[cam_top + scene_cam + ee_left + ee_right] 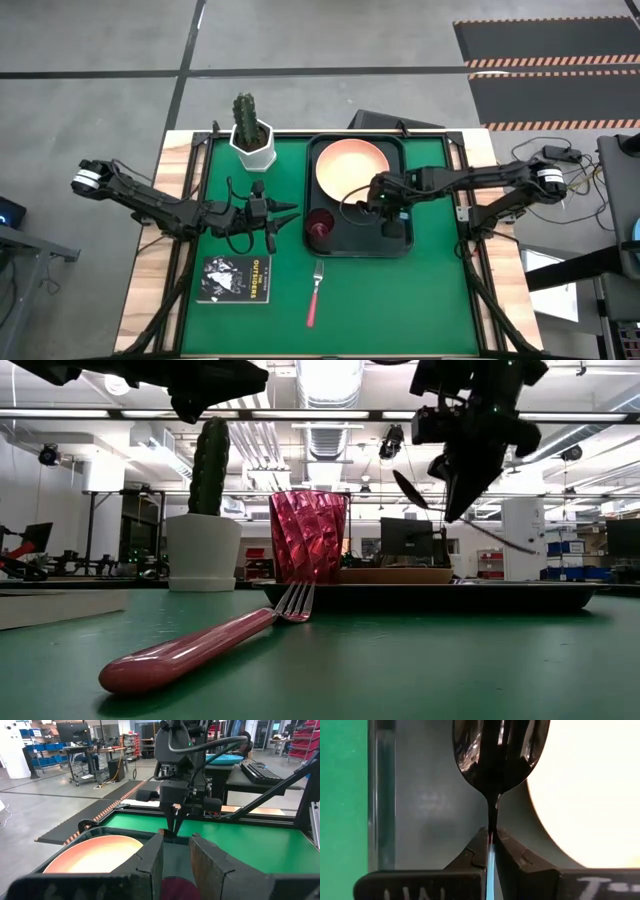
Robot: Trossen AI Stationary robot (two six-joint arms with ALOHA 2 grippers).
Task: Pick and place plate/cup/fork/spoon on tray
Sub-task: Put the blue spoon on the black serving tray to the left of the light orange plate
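Holding spoon (495, 750) clenched in my right pincer (492, 851) above tray (400, 245), 5 o'clock of plate (350, 165); left pincer (285, 222) released

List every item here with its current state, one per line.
plate: lying on the tray
cup: upright on the tray
spoon: pinched in the right gripper, above the tray
fork: flat on the green mat, untouched
left gripper: open, empty, beside the tray
cactus pot: upright
book: closed

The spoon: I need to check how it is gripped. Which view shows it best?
The right wrist view: the spoon fills it, its neck pinched by the right gripper. The low view shows it dangling, the high view a sliver, the left wrist view hardly anything.
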